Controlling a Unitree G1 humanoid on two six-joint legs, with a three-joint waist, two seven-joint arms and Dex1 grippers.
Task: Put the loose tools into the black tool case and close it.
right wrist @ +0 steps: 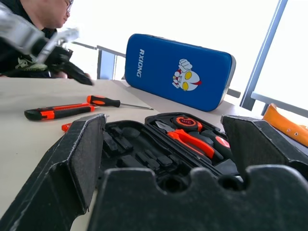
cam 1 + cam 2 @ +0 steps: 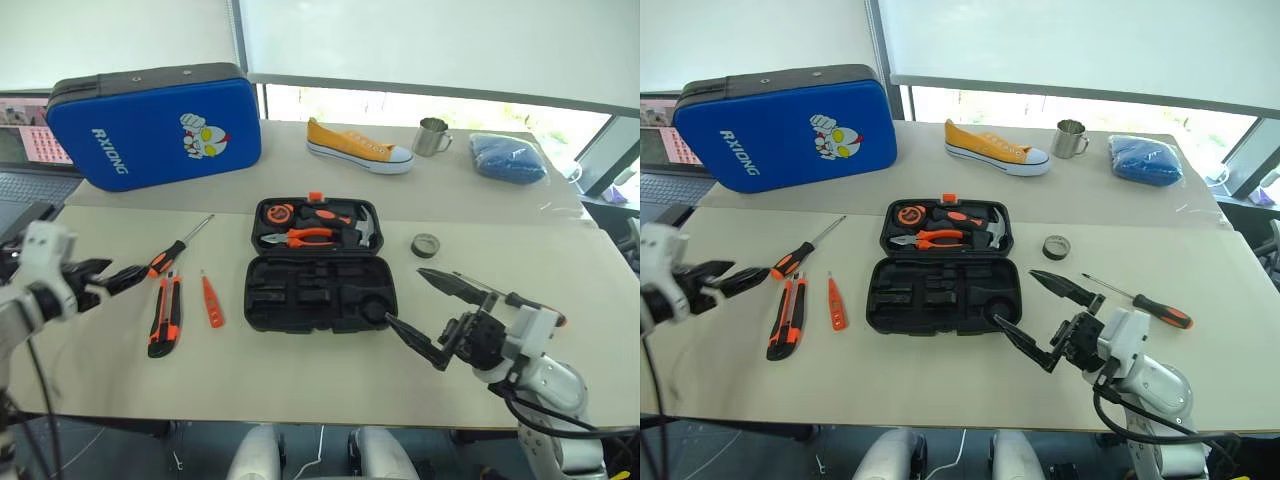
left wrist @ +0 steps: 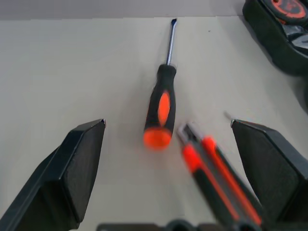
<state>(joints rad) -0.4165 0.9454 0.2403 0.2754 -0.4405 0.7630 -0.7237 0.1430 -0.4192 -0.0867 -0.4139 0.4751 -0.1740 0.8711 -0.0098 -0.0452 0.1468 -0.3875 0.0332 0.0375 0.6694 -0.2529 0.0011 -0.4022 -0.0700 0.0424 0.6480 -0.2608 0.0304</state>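
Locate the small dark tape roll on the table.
The tape roll lies flat on the table's right side in the head views, just right of the open black tool case, beyond the right gripper.

Black case point(image 2: 320, 295) with an orange latch point(image 2: 316, 197); orange-and-black screwdriver point(image 2: 167, 258) and knife point(image 2: 165, 315); slim orange tester point(image 2: 211, 301); blue case point(image 2: 155, 125) with a cartoon print; yellow shoe point(image 2: 358, 146), white sole; beige table point(image 2: 300, 380)

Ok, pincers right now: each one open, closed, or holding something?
Left pincer: open, holding nothing, by the screwdriver handle.
Right pincer: open, holding nothing, at the black tool case's near right corner.
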